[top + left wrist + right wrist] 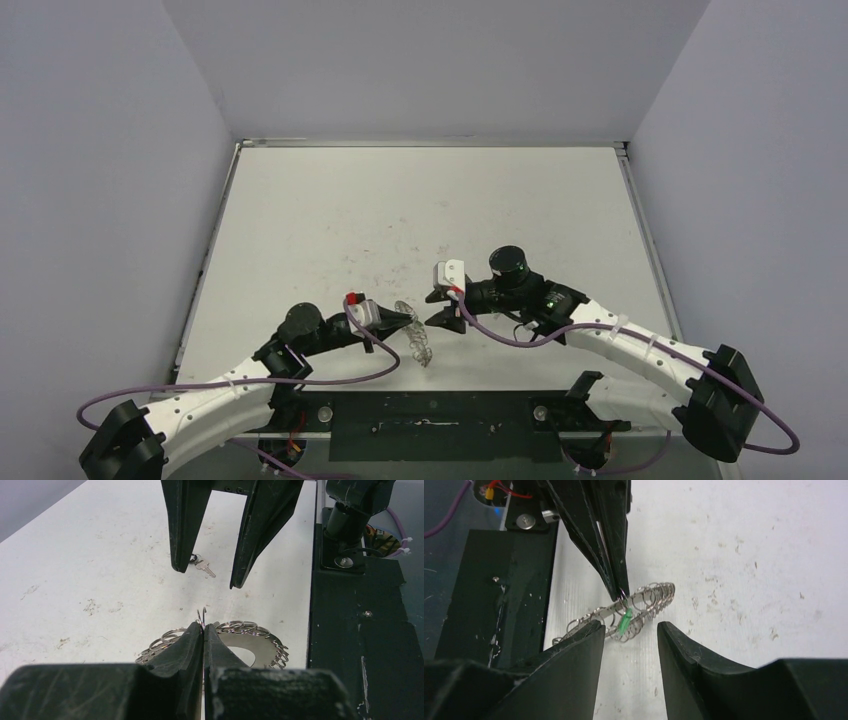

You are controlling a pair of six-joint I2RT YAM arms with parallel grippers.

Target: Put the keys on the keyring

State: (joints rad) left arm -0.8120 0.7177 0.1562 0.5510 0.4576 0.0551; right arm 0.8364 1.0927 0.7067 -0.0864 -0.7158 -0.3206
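The keyring [252, 632] is a large silvery ring fringed with wire loops. My left gripper [202, 626] is shut on one of its loops and holds it tilted well above the table [420, 200]. It also shows in the top view [420, 346] and the right wrist view [649, 597]. A small silvery key [204, 567] with a black bit lies on the table well below the fingers of my open, empty right gripper [207, 578]. In the right wrist view a green tag [625, 620] shows against the loops, just beyond my right gripper [629, 630]. I cannot tell whether it hangs on one.
A black mounting plate [430, 420] runs along the table's near edge, in front of the keyring [360, 630]. The two grippers [408, 322] [438, 307] face each other closely near the front middle. Grey walls enclose the table.
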